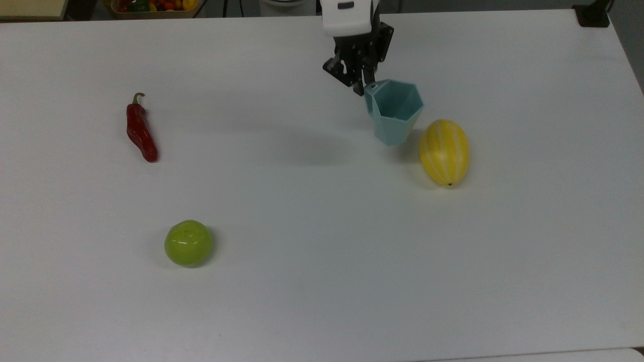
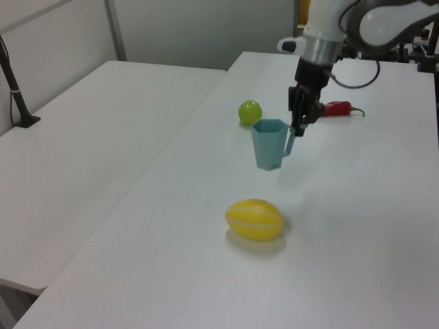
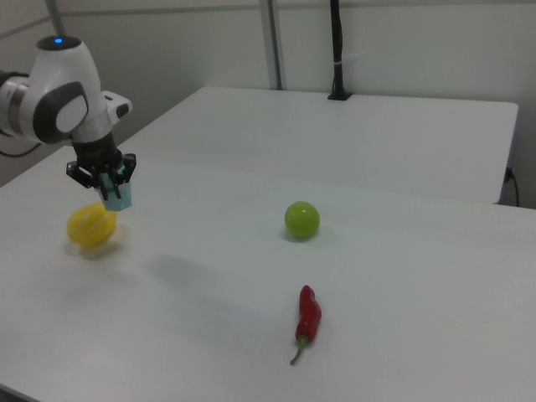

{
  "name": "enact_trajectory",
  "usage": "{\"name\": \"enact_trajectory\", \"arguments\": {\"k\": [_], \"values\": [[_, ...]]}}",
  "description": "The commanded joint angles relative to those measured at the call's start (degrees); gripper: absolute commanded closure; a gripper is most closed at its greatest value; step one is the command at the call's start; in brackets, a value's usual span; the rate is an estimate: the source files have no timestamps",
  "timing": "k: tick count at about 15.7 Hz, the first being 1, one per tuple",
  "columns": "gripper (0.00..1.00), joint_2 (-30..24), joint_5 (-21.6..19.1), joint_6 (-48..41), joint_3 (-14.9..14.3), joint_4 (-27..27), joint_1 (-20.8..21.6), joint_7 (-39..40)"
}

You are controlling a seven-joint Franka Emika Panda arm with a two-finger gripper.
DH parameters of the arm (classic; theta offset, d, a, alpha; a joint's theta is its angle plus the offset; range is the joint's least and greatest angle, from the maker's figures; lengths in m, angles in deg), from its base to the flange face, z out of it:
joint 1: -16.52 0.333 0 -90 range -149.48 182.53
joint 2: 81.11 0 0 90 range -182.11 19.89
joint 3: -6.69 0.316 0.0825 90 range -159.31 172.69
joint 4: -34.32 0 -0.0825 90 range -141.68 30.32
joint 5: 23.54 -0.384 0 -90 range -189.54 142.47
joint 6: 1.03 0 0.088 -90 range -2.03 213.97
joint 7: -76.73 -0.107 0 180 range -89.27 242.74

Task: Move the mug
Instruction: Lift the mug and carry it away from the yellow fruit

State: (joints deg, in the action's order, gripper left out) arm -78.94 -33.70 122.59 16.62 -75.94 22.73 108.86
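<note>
Mug first: the light blue-teal faceted plastic mug (image 1: 395, 111) with a hexagonal rim and tapering base hangs upright in the air, clear of the white tabletop (image 1: 322, 281), its mouth facing up. The black two-finger gripper (image 1: 363, 86) of the white robot arm (image 2: 328, 24) has its jaws closed narrowly on the mug's small boxy handle, carrying the mug by that handle alone. In the left view the mug (image 2: 270, 144) shows a gap of bare table beneath its base, and the gripper (image 2: 300, 125) comes down at the handle from above.

Taking the yellow oval melon with pale stripes (image 1: 445, 152) as the landmark: the mug is near it, apart from it, up and toward the top view's left. A shiny green round apple-like fruit (image 1: 188, 243) lies well apart from the melon, far toward the top view's left and lower in the picture. A red chilli pepper with a curled stem (image 1: 141, 129) lies farther still from the melon, near the top view's left edge. In the right view the melon (image 3: 90, 227) sits just below the gripper (image 3: 109, 183) and the held mug (image 3: 116, 194).
</note>
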Motion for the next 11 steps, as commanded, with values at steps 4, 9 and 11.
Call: {"name": "enact_trajectory", "arguments": {"k": [4,9,11], "values": [[1.00,-8.1,-1.1,-12.3,-4.9,0.4,-1.6,-1.7],[1.00,-11.2,-1.0,-17.4,-11.1,-0.3,-2.2,-3.8],[1.00,-12.7,-0.9,-18.0,-13.2,-3.4,-3.3,-4.8]]}}
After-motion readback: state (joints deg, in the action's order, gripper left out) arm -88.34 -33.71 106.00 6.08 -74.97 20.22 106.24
